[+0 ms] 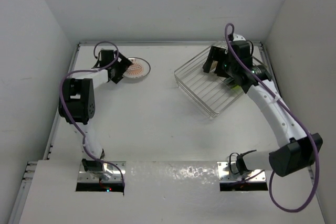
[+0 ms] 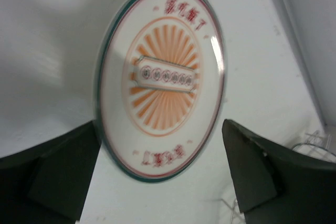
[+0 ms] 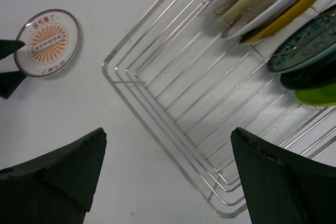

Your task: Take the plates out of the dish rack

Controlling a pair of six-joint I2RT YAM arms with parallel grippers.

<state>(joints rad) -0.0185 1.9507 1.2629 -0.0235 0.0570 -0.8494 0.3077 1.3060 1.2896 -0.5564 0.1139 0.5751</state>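
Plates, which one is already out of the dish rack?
The white plate with the orange sunburst print, lying on the table beside the left gripper; the other plates stand on edge inside the dish rack.

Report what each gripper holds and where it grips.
Nothing held. The left gripper stands open by the printed plate; the right gripper hangs open over the dish rack.

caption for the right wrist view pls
Open right gripper above the dish rack, plates bunched inside, one printed plate outside.
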